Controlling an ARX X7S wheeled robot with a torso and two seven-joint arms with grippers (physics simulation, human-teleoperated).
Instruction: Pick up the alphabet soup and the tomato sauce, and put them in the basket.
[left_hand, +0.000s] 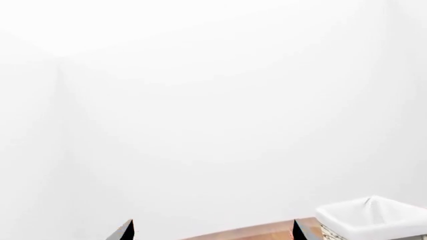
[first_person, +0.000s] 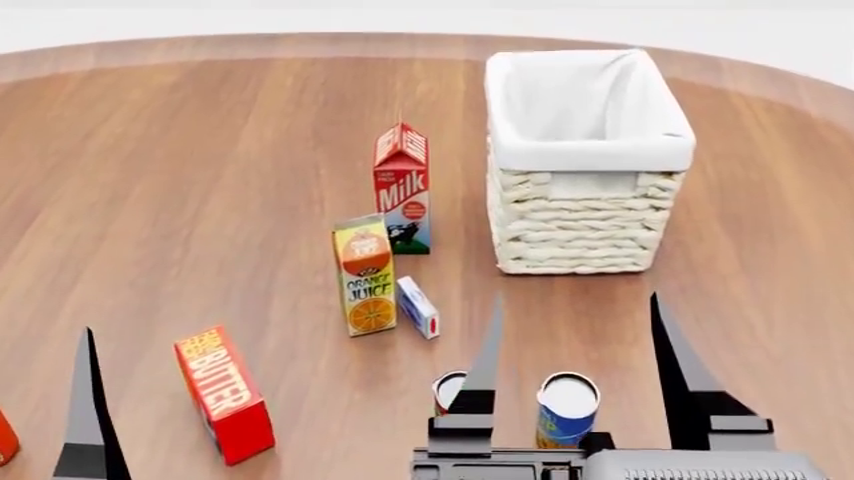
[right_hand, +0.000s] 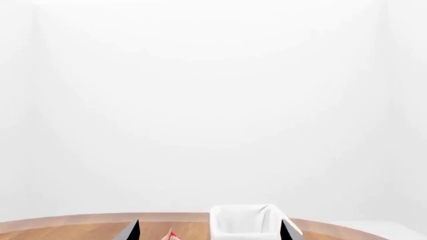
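White walls fill both wrist views; only the head view shows much of the wooden table (first_person: 200, 150). Woven basket (first_person: 587, 210) at one o'clock. Right gripper (first_person: 574, 345), wide open, is still clear of alphabet soup (first_person: 567, 410); tomato sauce (first_person: 449, 390) sits beside it. Left gripper (first_person: 88, 400): open and empty.

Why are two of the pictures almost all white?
Both wrist views point at a plain white wall, evenly lit with no glare, so only strips of table, the basket and dark fingertips peek in at one edge. The head view looks down on the wooden table, sharp and bright, with only faint soft shadows beside the cartons.
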